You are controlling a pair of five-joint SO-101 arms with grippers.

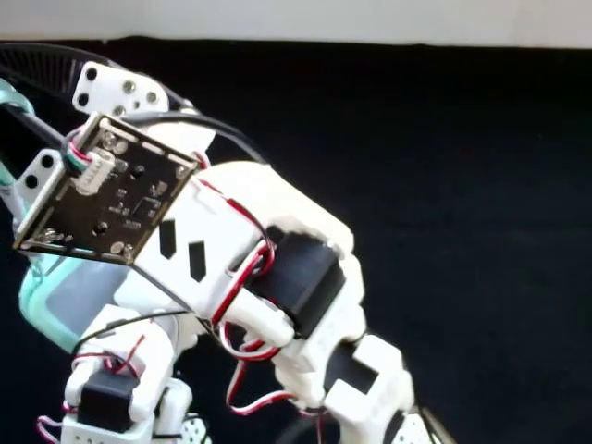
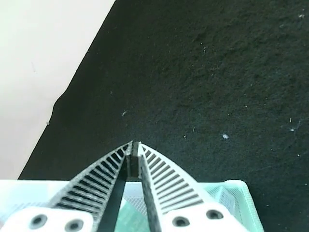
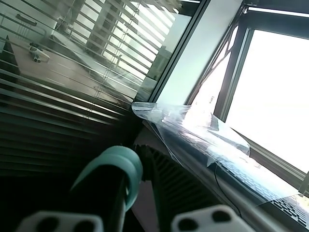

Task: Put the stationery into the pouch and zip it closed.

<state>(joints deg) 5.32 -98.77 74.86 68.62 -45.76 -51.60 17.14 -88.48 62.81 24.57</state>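
Hovering above the black cloth [image 2: 217,72] that covers the desk [image 2: 34,72], the left gripper [image 2: 134,145] has its grey ribbed fingers [image 2: 161,171] closed, tips touching, nothing visible between them. The cloth edge runs diagonally off to one side of it, with pale bare desk beyond. The right gripper [image 3: 137,162] points up and away from the desk, toward a bright window [image 3: 270,96] and slatted blinds [image 3: 96,38]; open or closed, cannot tell. A creased clear plastic sheet [image 3: 193,128] sits past it, near the window frame; cannot tell what it is or whether it touches the gripper. In the high view a white arm [image 1: 277,277] sits folded close to the camera, side unclear, carrying a dark square circuit board [image 1: 111,194]. Red and white wires [image 1: 245,277] loop along its joints, and black cloth lies behind it.
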